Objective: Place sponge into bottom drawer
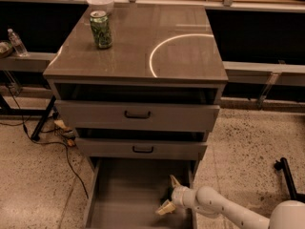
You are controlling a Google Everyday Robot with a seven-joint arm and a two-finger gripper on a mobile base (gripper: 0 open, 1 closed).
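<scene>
The bottom drawer (124,194) is pulled out, a wide shallow grey tray under the two upper drawers. My gripper (169,194) reaches into its right side from the lower right, low over the floor. Its two pale fingertips (165,207) are spread apart. The sponge (167,195) shows only as a small dark block between them, by the drawer's right wall, and appears to rest on the floor.
A green drink can (101,29) and a white bowl (100,3) stand on the cabinet top (157,46). The two upper drawers (137,114) stand slightly open above the gripper. Cables (62,142) lie on the floor at left. A black stand (286,173) is at right.
</scene>
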